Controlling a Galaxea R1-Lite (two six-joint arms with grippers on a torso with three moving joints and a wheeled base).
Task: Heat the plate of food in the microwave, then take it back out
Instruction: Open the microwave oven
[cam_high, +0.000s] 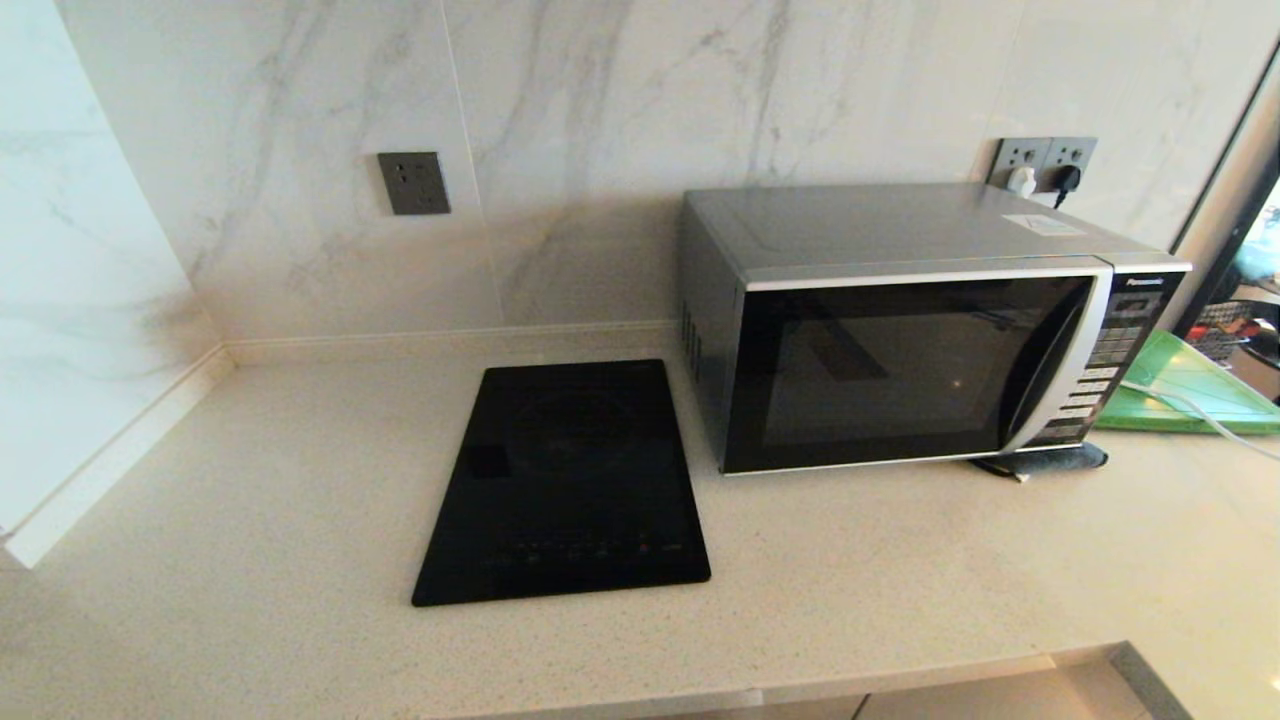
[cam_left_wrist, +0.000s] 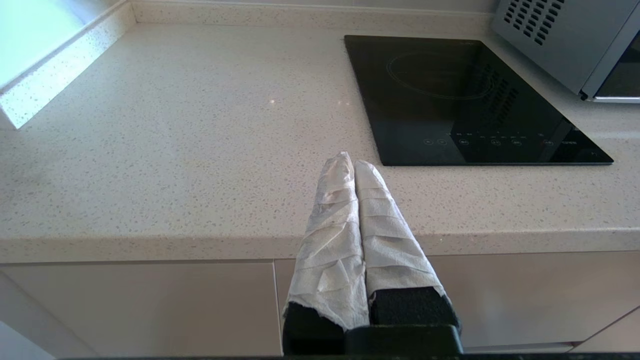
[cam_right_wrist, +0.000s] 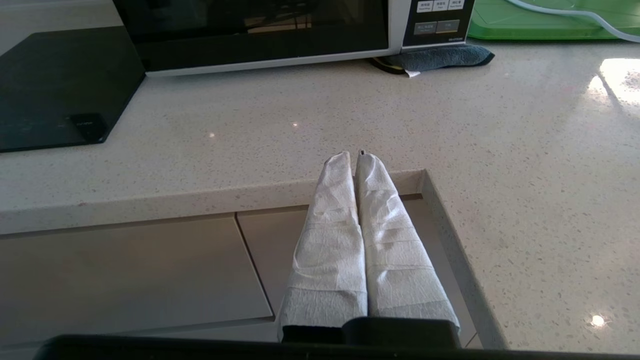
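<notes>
Boxy silver-grey microwave (cam_high: 905, 325) stands door-closed at 2 o'clock on the speckled bench (cam_high: 300, 500); plate unseen. Left gripper (cam_left_wrist: 354, 161) and right gripper (cam_right_wrist: 353, 156), parked off the bench edge, pressed together, empty.

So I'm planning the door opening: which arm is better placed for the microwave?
Probably the right. The right gripper faces the microwave door and buttons across the counter, while the left gripper faces the cooktop. Both are shut.
</notes>
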